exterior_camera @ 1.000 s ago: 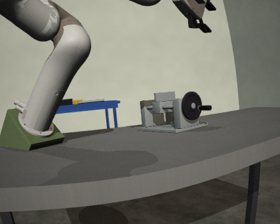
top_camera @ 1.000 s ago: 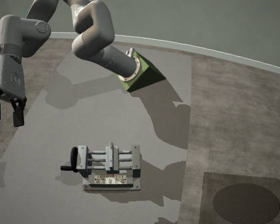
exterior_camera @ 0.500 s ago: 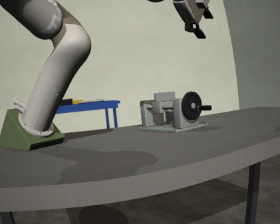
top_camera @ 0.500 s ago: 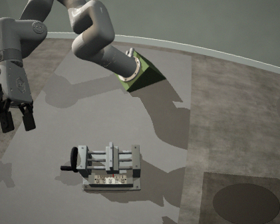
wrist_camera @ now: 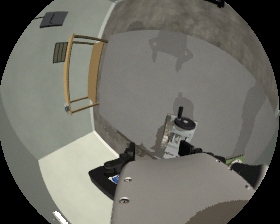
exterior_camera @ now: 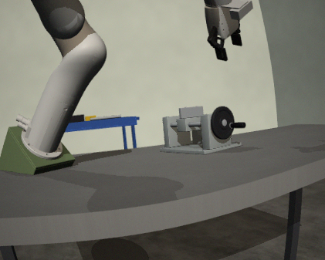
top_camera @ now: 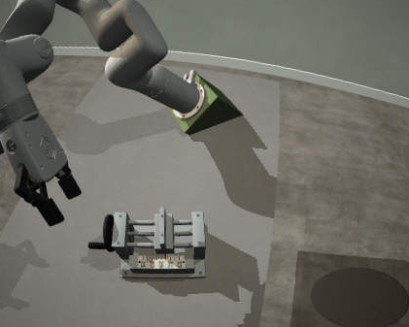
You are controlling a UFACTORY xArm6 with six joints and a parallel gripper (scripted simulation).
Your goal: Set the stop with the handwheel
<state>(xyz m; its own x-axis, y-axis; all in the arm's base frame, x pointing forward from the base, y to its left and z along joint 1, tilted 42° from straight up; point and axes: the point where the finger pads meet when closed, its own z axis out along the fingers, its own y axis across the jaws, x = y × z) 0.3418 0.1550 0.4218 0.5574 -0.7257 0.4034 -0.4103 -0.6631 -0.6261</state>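
The black handwheel (top_camera: 108,232) (exterior_camera: 217,126) (wrist_camera: 186,123) stands upright at one end of the grey stop fixture. Its crank handle (top_camera: 97,245) (exterior_camera: 238,125) (wrist_camera: 180,113) sticks outward, low on the wheel in the top view. The stop block (top_camera: 162,230) (exterior_camera: 191,112) sits between the two end plates on its rods. A small red pointer (top_camera: 165,256) is at the scale (top_camera: 151,264), right of its middle; the numbers are too small to read. My gripper (top_camera: 62,204) (exterior_camera: 229,48) (wrist_camera: 158,149) is open and empty, well above the fixture and off its handwheel side, touching nothing.
The green wedge base (top_camera: 219,109) (exterior_camera: 17,156) of the arm stands on the table (top_camera: 107,177) (exterior_camera: 162,214) behind the fixture in the top view. A blue bench (exterior_camera: 104,124) and a wooden bench (wrist_camera: 94,75) stand away from the table.
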